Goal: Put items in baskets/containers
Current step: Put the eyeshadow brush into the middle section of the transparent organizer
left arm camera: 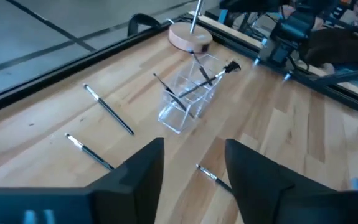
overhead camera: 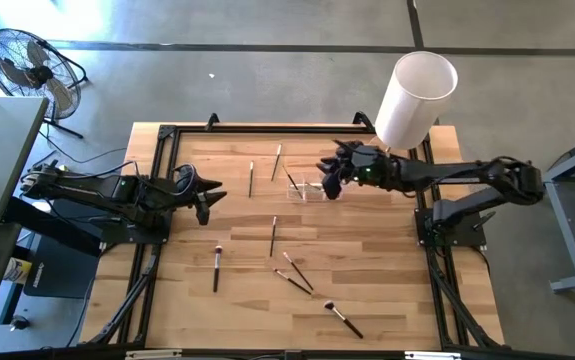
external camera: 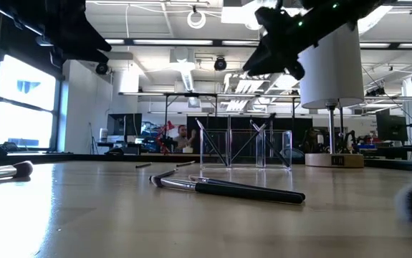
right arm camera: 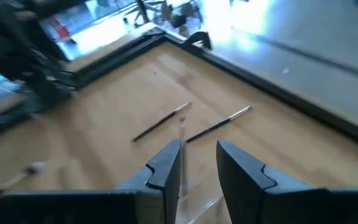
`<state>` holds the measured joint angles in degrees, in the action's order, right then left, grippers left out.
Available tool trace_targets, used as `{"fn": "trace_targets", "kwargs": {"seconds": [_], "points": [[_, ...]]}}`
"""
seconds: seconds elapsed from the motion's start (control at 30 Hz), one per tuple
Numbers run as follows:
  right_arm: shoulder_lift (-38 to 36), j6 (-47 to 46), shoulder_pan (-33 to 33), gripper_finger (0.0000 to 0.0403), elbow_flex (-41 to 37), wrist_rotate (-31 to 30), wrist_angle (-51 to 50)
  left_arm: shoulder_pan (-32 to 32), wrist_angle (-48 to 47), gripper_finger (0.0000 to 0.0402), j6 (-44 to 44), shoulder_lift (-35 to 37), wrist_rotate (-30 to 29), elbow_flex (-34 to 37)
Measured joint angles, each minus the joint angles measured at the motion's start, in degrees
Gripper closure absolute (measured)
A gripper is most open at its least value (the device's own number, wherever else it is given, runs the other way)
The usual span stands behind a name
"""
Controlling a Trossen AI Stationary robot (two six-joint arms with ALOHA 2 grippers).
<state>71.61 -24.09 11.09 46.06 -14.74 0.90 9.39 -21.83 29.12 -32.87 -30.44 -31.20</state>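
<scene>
Two arms reach in over the worktop (overhead camera: 367,290) from opposite side edges. The right tool (overhead camera: 329,176) hangs above the clear tray (overhead camera: 305,187), which sits toward the far edge, right of centre, beside the base of the white cylinder (overhead camera: 414,98). In the right wrist view its fingers (right arm camera: 166,167) stand apart with nothing between them, so this tool is released, with the tray's thin wall just below it. At least two brushes lean crossed inside the tray, seen best in the left wrist view (left arm camera: 197,84).

The left tool (overhead camera: 207,197) waits near the left edge, fingers (left arm camera: 142,171) spread and empty, pointing toward the tray.

Other brushes lie loose on the wood. Two (overhead camera: 251,178) lie side by side just left of the tray, toward the far edge. One (overhead camera: 273,236) lies at the middle. One with a dark tip (overhead camera: 216,268) lies toward the near left. A crossed pair (overhead camera: 295,276) lies near the middle of the near half, and one more (overhead camera: 343,318) lies close to the near edge. In the low view the crossed pair (external camera: 227,188) lies in front of the tray (external camera: 245,149).
</scene>
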Motion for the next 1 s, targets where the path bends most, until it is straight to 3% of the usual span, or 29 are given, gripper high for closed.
{"fn": "trace_targets", "kwargs": {"seconds": [0.17,0.27,0.47,0.57,0.7,0.87,1.0], "points": [[-5.88,-13.15,-5.5,0.0309,0.07,-1.17,-12.83,0.01,1.11,0.0221,0.57,-0.01,0.0,-0.04],[-7.61,-22.94,-10.75,0.0331,0.07,-3.0,-24.67,0.0,0.15,0.0221,5.13,-2.19,0.69,-0.07],[-7.85,-46.51,-22.49,0.0394,0.07,-5.31,-45.65,0.0,-12.74,0.0221,24.81,-11.97,7.39,-3.25],[-7.84,-55.03,-27.24,0.0396,0.04,-6.68,-50.29,0.0,-20.77,0.0221,34.84,-17.95,13.58,-4.84],[-7.82,-59.15,-31.36,0.0384,0.04,-8.23,-52.51,0.0,-23.37,0.0221,46.09,-25.72,23.22,-5.96],[-7.8,-59.54,-33.82,0.0386,0.04,-9.25,-53.66,0.0,-19.92,0.0221,51.68,-34.78,32.69,-5.9],[-7.8,-59.25,-34.8,0.0396,0.03,-9.16,-56.43,0.01,-16.88,0.0221,54.52,-40.75,36.51,-6.02]]}}
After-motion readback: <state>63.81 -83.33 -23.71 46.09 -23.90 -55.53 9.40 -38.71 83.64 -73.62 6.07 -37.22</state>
